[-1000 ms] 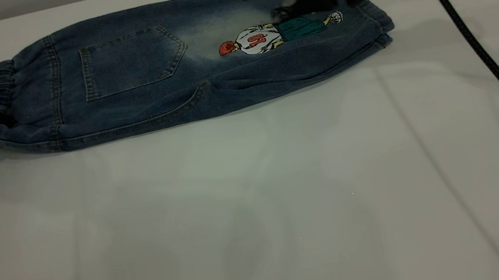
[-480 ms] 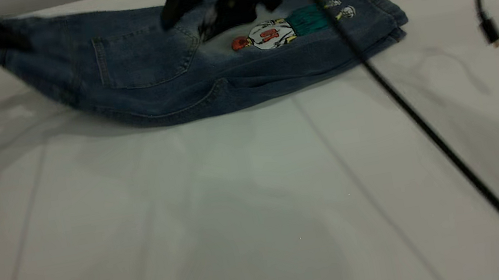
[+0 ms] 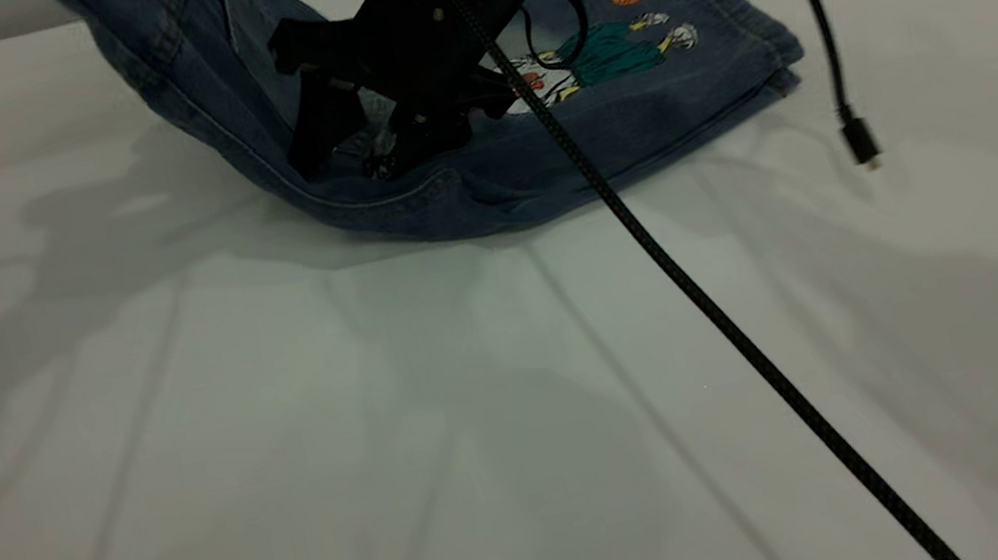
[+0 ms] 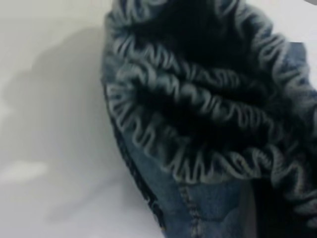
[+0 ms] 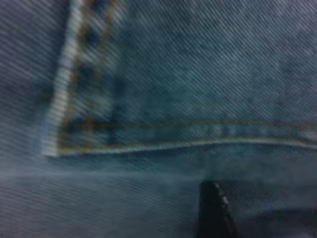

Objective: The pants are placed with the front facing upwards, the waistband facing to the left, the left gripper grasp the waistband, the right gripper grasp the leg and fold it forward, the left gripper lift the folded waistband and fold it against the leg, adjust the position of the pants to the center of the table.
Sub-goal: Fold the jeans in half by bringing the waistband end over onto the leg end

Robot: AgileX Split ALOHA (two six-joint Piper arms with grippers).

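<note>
The blue denim pants (image 3: 690, 86) lie at the far side of the white table (image 3: 368, 464). The leg (image 3: 624, 56) with the cartoon print lies flat at the right. Their left half rises steeply and leaves the exterior view at the top. The ruched waistband (image 4: 198, 104) fills the left wrist view, bunched close to the camera; my left gripper holds it up, out of the exterior view. My right gripper (image 3: 357, 157) is open and pressed down on the middle of the pants, where they bend upward. One of its fingertips (image 5: 214, 210) rests on denim below a stitched pocket corner (image 5: 74, 139).
The right arm's thick black cable (image 3: 719, 324) runs diagonally over the table to the near right edge. A thin cable with a plug (image 3: 859, 141) hangs at the right, beyond the hem. Soft creases cross the bare table in front of the pants.
The waistband end has gone from lying at the left to being lifted high and carried rightward. My right gripper has moved from the hem end leftward to the middle of the pants.
</note>
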